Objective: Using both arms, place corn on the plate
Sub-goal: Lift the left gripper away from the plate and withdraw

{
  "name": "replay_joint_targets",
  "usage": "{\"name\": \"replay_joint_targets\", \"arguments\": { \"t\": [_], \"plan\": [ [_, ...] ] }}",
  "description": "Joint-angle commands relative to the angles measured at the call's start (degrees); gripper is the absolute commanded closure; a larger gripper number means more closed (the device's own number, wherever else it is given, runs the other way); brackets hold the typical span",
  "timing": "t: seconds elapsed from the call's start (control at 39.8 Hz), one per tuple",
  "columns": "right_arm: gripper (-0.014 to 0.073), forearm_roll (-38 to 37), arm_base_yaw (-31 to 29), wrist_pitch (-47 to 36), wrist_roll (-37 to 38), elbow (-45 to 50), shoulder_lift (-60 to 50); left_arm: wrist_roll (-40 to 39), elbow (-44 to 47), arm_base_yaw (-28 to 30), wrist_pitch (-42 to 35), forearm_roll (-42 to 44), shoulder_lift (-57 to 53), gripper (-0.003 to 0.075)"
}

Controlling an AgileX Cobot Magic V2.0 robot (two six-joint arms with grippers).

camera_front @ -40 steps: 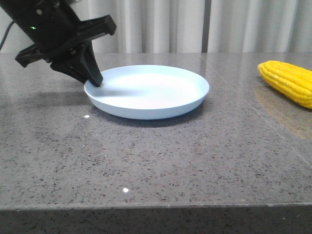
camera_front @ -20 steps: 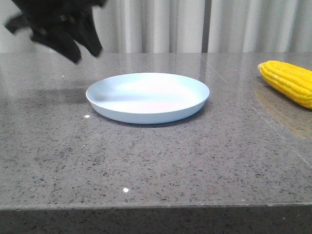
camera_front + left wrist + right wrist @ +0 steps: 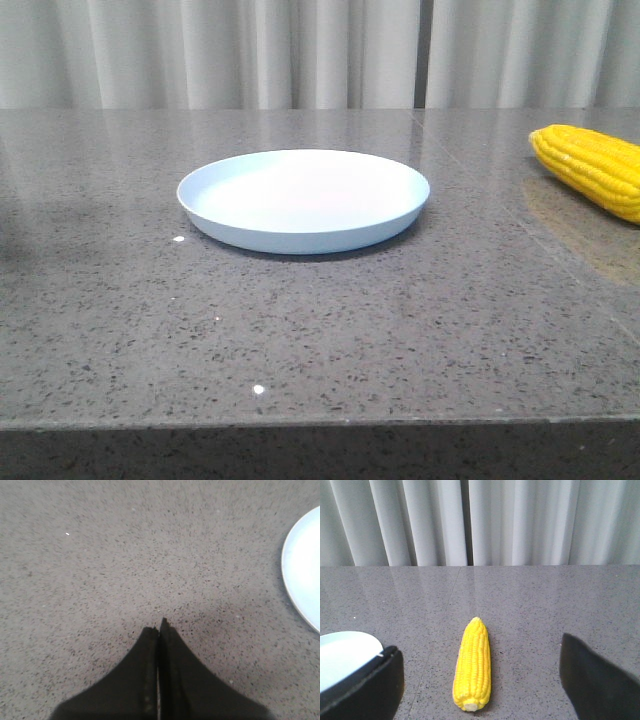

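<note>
The pale blue plate lies flat on the grey speckled table, left of centre in the front view. The yellow corn lies at the front view's right edge, apart from the plate. No arm shows in the front view. In the left wrist view my left gripper is shut and empty over bare table, with the plate's rim off to one side. In the right wrist view my right gripper is open wide, its fingers on either side of the corn, whose cream stub end points toward the camera.
The plate's edge shows beside one right finger in the right wrist view. A pale curtain hangs behind the table. The table's front edge runs across the bottom of the front view.
My left gripper let go of the plate's left rim, rose and moved left out of the front view. The plate settled flat. The corn has not moved.
</note>
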Motion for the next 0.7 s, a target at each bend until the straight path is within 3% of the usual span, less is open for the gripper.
{"name": "replay_joint_targets", "arguments": {
  "t": [0.0,0.35,0.68],
  "plan": [
    [-0.0059,-0.4,-0.4,-4.4,-0.6,-2.0,0.9,-0.9,2.0,-0.2,-6.2,1.2,-7.5,0.0741],
    [-0.0059,-0.4,-0.4,-4.4,-0.6,-2.0,0.9,-0.9,20.7,-0.2,-15.8,1.2,-35.7,0.0741],
    [-0.0059,-0.4,-0.4,-4.4,-0.6,-2.0,0.9,-0.9,30.7,-0.2,-16.4,0.1,-55.7,0.0741]
  ]
}}
